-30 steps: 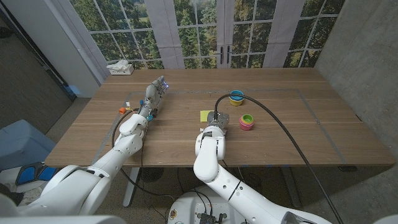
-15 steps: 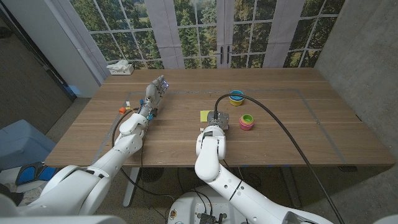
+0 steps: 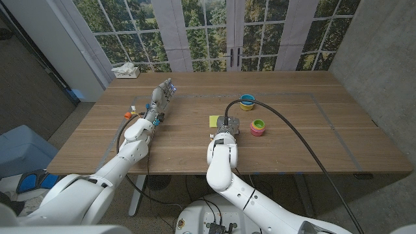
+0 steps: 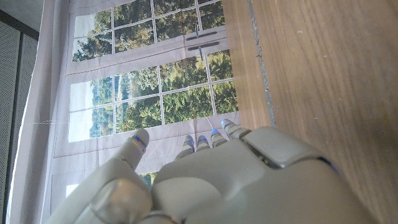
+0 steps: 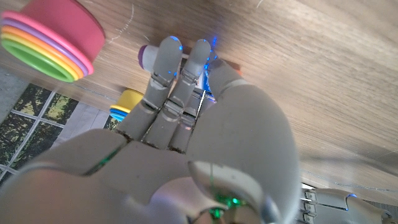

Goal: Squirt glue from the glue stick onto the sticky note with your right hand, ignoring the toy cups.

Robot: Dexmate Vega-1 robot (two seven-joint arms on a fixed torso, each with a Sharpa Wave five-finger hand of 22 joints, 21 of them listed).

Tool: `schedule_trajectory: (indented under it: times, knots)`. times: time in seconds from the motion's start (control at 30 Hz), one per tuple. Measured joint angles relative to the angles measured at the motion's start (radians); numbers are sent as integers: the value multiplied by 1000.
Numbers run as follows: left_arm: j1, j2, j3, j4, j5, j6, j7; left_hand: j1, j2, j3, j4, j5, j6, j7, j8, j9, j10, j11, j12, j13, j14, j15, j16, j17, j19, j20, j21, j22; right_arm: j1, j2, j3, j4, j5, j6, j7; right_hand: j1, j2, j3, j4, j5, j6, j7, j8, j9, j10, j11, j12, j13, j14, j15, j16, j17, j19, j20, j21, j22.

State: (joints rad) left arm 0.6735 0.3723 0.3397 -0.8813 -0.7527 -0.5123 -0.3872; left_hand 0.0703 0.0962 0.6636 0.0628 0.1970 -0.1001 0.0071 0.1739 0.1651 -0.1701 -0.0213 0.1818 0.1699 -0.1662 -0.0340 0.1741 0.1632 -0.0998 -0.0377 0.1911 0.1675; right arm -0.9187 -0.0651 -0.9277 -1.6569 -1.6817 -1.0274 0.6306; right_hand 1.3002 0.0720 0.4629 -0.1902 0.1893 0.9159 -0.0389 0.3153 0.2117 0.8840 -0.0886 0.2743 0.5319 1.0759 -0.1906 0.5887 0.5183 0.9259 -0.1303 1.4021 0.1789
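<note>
Right hand (image 3: 226,125) hangs low over the long wooden table (image 3: 312,130), fingers (image 5: 163,62) curled around what looks like the purple-capped glue stick (image 5: 143,56), though the grip itself is mostly hidden. Left hand (image 3: 162,95) waits well apart, fingers extended, holding nothing. Just beside the right hand lie the stacked rainbow toy cups (image 3: 258,127) and the blue-and-yellow toy cup (image 3: 247,101); steer clear of them. Smallest, the yellow square sticky note (image 3: 214,120) peeks out at the hand's left; aim the tip there and press gently.
</note>
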Motion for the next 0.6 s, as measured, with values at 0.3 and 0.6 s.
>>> schedule_trajectory:
  times: [0.3,0.6]
  knots:
    - [10,6,1,-21,3,6,12,0,0,0,-8,0,6,-6,4,0,0,0,0,0,0,0,0,0,0,0,0,0,18,-17,-10,9,27,-15,42,35,-25,45,-1,4,-12,12,-14,4,-11,26,-16,-22,-68,31,-78,-63,-39,11,-50,-16]
    - [15,9,3,-34,7,10,22,0,0,-4,-12,0,11,-11,4,0,0,0,0,0,0,0,0,0,0,0,0,0,42,-27,-20,24,34,-37,87,117,-41,41,6,4,-6,6,-16,11,-26,51,-36,-38,-110,57,-66,-52,-9,3,-124,-18]
